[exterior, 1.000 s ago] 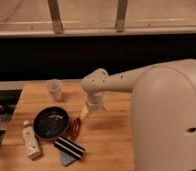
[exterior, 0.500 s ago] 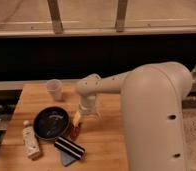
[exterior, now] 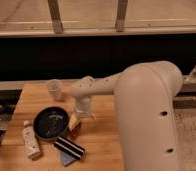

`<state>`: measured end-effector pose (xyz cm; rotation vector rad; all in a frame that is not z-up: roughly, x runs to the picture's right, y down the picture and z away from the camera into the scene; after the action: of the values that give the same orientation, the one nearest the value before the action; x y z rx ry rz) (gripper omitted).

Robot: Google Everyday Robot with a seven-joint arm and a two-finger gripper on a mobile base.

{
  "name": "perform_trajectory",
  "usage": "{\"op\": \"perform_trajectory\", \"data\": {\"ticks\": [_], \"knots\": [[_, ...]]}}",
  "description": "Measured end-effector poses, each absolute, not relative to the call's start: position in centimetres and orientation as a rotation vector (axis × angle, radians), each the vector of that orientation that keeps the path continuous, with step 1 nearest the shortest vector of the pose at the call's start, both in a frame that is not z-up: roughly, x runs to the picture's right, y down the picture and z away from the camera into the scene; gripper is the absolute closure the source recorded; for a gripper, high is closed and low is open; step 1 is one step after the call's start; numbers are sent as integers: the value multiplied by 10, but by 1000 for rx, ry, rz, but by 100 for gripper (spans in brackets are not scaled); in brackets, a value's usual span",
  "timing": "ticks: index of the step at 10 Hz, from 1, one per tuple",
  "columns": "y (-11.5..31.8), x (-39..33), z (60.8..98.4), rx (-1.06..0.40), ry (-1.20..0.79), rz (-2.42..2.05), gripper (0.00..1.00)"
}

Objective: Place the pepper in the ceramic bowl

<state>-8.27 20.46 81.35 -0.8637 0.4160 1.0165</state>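
Observation:
The pepper (exterior: pixel 75 131) is small, dark red-brown and lies on the wooden table (exterior: pixel 101 145), just right of the ceramic bowl (exterior: pixel 50 123). The bowl is round, dark and glossy, with pale flecks inside and nothing in it. My gripper (exterior: pixel 74 122) hangs from the white arm's wrist (exterior: pixel 83 104). It points down directly over the upper end of the pepper, at the bowl's right rim, and partly hides the pepper. I cannot tell whether it touches the pepper.
A small translucent cup (exterior: pixel 54 89) stands at the back of the table. A black-and-white striped block (exterior: pixel 69 147) lies in front of the bowl, and a pale bottle (exterior: pixel 31 143) lies at the front left. My large white arm body (exterior: pixel 151 120) covers the table's right side.
The arm has swung left and lowered, bringing the gripper from right of the pepper to over it, beside the bowl. The objects on the table have not moved.

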Motion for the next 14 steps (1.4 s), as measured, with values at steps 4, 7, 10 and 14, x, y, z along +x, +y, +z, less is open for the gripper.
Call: {"op": "perform_trajectory", "data": {"ticks": [4, 7, 10, 14], "knots": [[220, -88, 825, -872, 448, 1000, 20], [226, -88, 831, -829, 482, 992, 20], [229, -91, 831, -778, 502, 973, 40], [220, -91, 821, -698, 506, 963, 83]]}}
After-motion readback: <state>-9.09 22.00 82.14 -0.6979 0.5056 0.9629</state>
